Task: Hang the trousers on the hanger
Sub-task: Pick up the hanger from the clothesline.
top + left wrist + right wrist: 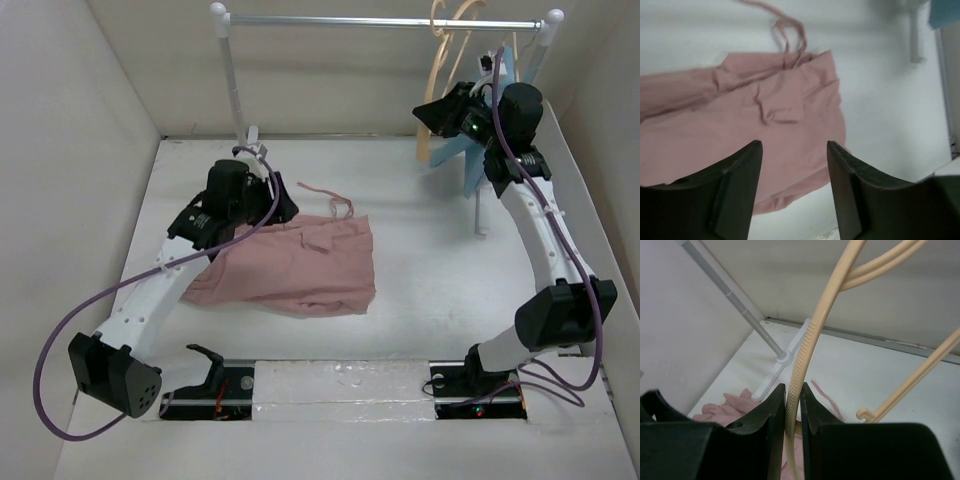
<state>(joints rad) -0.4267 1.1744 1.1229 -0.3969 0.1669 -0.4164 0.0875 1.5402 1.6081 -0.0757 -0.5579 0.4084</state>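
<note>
White worktop [430, 290], walled on three sides by pale panels, carries both arm bases at its near edge. Left of the middle, closer to the left edge than the right, the trousers [300, 265] lie flat in a crumpled heap, waist toward the far side, with the drawstring [335, 200] trailing loose on the bare surface beyond. The left gripper [794, 145] hangs over the trousers with its fingers spread wide apart, pink cloth showing in the gap. The tips do not touch the fabric. Farther back, toward the far right corner, the right gripper [792, 387] is raised and its fingers are pressed together on the ribbed arm of the hanger [811, 337]. Just behind it a light-blue garment [478, 160] hangs from the rail [380, 21] spanning the far edge.
</note>
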